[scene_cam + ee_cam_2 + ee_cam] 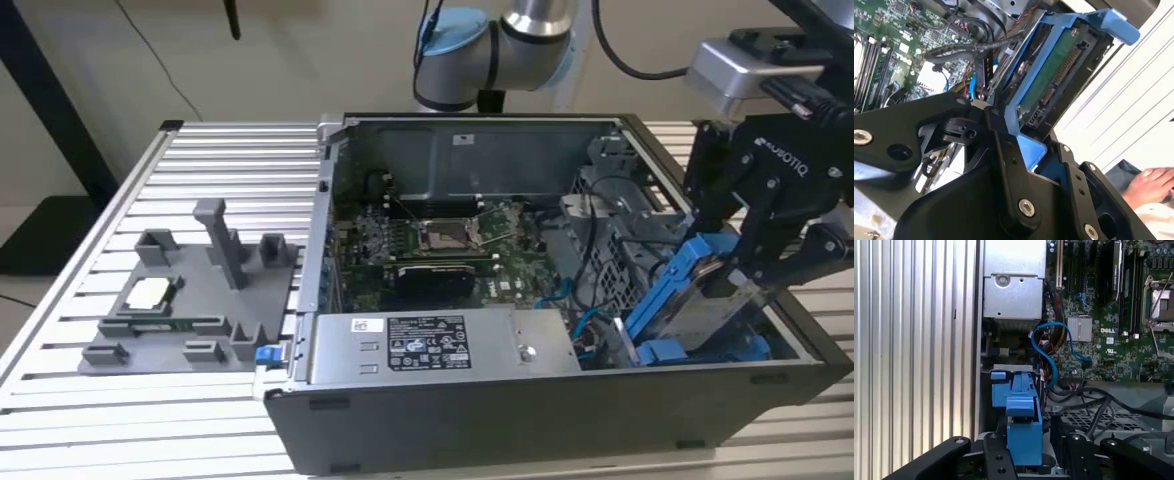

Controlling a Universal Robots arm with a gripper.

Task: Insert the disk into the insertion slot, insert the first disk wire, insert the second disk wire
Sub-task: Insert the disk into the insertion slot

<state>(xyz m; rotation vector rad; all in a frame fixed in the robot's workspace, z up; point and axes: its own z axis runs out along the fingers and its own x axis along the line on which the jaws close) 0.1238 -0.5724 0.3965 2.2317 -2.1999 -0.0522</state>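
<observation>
1. Your tool [754, 280]: black, two-fingered, hung over the exterior view's right end of the computer case [534, 420]. Its fingers [1004, 150] were drawn in narrow and gripped the disk [694, 300].
2. Disk: silver drive in a bright blue frame, held tilted. Its lower end sat down inside the case's near right corner and its upper end stood above the rim. In the second wrist view you had its green circuit side and connector [1054, 75] facing the camera.
3. Blue cable [1054, 347]: looped loose inside the case, beside the frame.
4. Motherboard [454, 240]: green, flat on the case floor.
5. Power supply [427, 345]: grey box with a white label, along the case's near wall.
6. Grey fixture tray [187, 300]: on the slatted counter [200, 150], at the exterior view's left, well apart from your tool.
7. A person's hand [1151, 185]: outside the case.
</observation>
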